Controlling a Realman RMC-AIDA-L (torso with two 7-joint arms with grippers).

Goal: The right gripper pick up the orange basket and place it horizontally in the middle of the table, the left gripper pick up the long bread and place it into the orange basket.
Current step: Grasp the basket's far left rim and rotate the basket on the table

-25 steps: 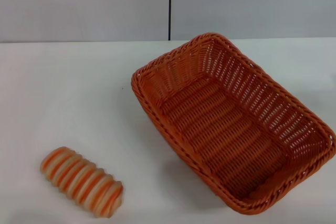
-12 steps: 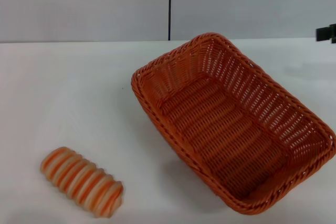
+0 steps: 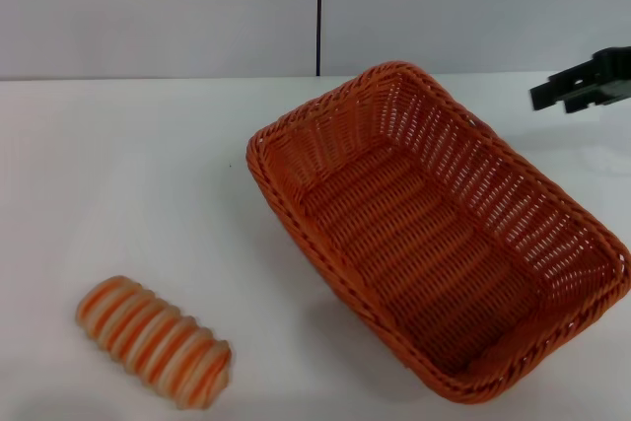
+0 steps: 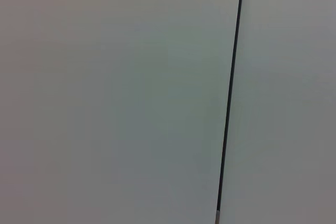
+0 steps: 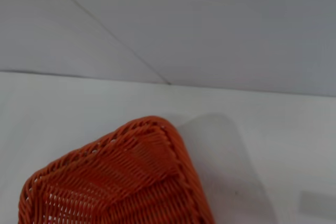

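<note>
In the head view the right gripper (image 3: pixel 557 94) reaches in from the right edge, raised above the table (image 3: pixel 128 165) and clear of everything; its two black fingers (image 3: pixel 548 93) stand a little apart with nothing between them, as suits a hand about to take a rim. Below it and toward the robot's left lies the orange basket (image 3: pixel 434 234), flat on the table but turned askew, so it needs lifting and squaring up. The long bread (image 3: pixel 155 341) lies well apart from this gripper, at the near left, untouched, left for the other arm

The left wrist view shows only the grey wall (image 4: pixel 115 98) and its dark seam (image 4: pixel 231 98); the left gripper is not seen, probably parked

The right wrist view looks down on a corner of the orange basket (image 5: pixel 126 182) just below, which suggests the arm is lining up on that rim
</note>
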